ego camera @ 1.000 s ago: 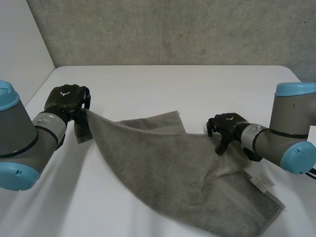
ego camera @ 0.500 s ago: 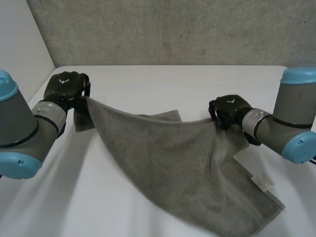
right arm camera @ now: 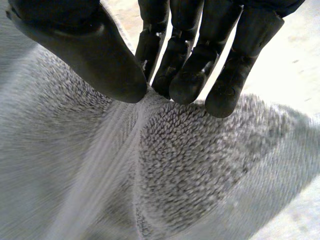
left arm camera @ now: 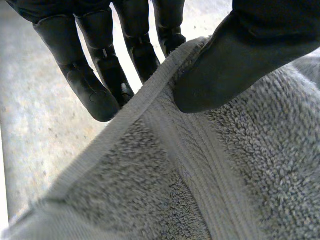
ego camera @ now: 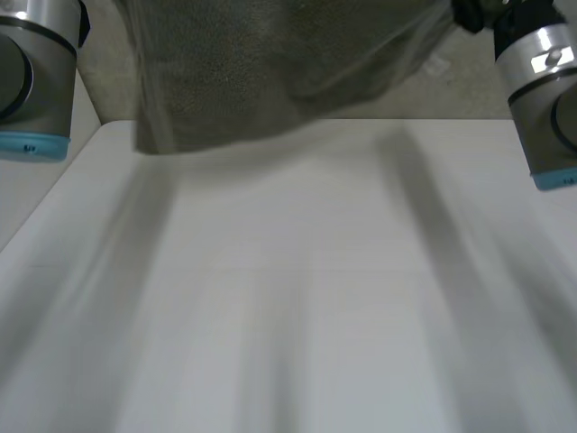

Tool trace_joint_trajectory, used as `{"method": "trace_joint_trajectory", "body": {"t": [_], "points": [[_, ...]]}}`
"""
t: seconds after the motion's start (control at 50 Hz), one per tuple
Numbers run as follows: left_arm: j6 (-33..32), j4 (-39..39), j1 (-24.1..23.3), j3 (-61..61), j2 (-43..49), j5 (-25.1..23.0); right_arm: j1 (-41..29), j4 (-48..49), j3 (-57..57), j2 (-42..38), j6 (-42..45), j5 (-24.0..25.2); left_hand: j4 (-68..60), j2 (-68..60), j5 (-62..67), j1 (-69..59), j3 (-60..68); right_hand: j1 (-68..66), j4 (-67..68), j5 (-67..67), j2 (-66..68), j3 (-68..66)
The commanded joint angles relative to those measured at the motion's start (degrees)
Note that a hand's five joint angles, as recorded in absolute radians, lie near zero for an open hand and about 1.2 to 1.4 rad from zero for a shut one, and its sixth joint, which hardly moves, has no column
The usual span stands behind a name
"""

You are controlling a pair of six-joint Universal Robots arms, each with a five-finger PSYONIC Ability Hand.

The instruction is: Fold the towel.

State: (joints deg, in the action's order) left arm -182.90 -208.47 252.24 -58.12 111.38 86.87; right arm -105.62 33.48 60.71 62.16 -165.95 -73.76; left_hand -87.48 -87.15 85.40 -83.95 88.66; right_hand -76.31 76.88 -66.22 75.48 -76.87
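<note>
White table (ego camera: 288,298), grey concrete wall (ego camera: 478,90) behind. Towel (ego camera: 270,72) was fully off the table, hanging in the air btwn both hands w/ its bottom edge just above the far table edge.

Progress: no fold visible yet. Judged early, a spread-out hold before the first fold. All folding looked left to do: get the cloth laid flat or doubled over, edges matched, then smoothed.

Pose: left arm (ego camera: 36,81) and right arm (ego camera: 541,99) both up high and wide apart, w/ the towel stretched across the gap.

Left hand (left arm camera: 240,50) was closed on the towel: thumb pressing the hemmed edge against the fingers (left arm camera: 95,85) behind it, at or near a corner, can't tell which.

Right hand (right arm camera: 90,55) also gripped the towel, thumb and fingertips (right arm camera: 190,85) pinching a bunched bit of pile, cloth draping down from the pinch. Corner or edge there: can't tell.
</note>
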Motion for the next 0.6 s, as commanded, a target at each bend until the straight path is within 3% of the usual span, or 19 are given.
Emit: {"method": "trace_joint_trajectory", "body": {"t": [0.02,0.14,0.24,0.36,0.38,0.4,0.42,0.44,0.6], "points": [[-1.23,0.52,0.18,-14.71,0.41,-0.65,0.15,-8.33,9.5,-0.37,0.37,7.04,7.48,7.15,-15.4,3.95,-8.66,-3.69,3.12,-3.78,4.52,-3.13],[-5.98,1.75,0.53,-25.46,1.73,-1.62,0.33,-13.7,16.37,-1.08,2.92,8.45,7.48,7.15,-15.4,3.95,-8.66,-3.69,3.12,-3.78,4.52,-3.13],[-15.54,2.63,1.41,-36.69,3.14,-5.74,0.33,-19.05,25.58,-3.62,16.32,11.09,7.48,7.15,-15.4,3.95,-8.66,-3.69,3.12,-3.78,4.52,-3.13],[-18.55,2.71,2.29,-40.76,3.05,-6.28,0.33,-23.55,29.38,-4.33,24.54,10.83,7.48,7.15,-15.4,3.95,-8.66,-3.69,3.12,-3.78,4.52,-3.13],[-18.63,2.8,2.29,-41.28,2.96,-6.28,0.42,-24.59,29.99,-4.07,24.62,10.74,7.48,7.15,-15.4,3.95,-8.66,2.91,-3.48,2.82,-2.08,3.47],[-18.72,2.98,2.46,-41.46,2.62,-6.28,0.94,-25.65,30.34,-3.54,24.19,10.74,7.48,7.15,-15.4,3.95,-8.66,19.3,-19.87,19.21,-18.47,19.85],[-18.72,2.98,2.46,-41.46,2.61,-6.28,0.95,-25.66,30.35,-3.54,24.19,10.74,7.48,7.15,-15.4,3.95,-8.66,19.46,-20.03,19.37,-18.63,20.02],[-18.72,3.33,2.81,-41.46,2.18,-6.28,1.73,-26.44,30.78,-2.76,23.4,10.74,7.48,7.15,-15.4,3.95,-8.66,33.12,-33.69,33.03,-32.29,33.67],[-18.28,4.82,4.4,-40.76,-2.56,-6.19,2.61,-27.06,32.19,5.67,13.57,10.83,7.48,7.15,-15.4,3.95,-8.66,47.54,-48.11,47.45,-46.71,48.09]]}}
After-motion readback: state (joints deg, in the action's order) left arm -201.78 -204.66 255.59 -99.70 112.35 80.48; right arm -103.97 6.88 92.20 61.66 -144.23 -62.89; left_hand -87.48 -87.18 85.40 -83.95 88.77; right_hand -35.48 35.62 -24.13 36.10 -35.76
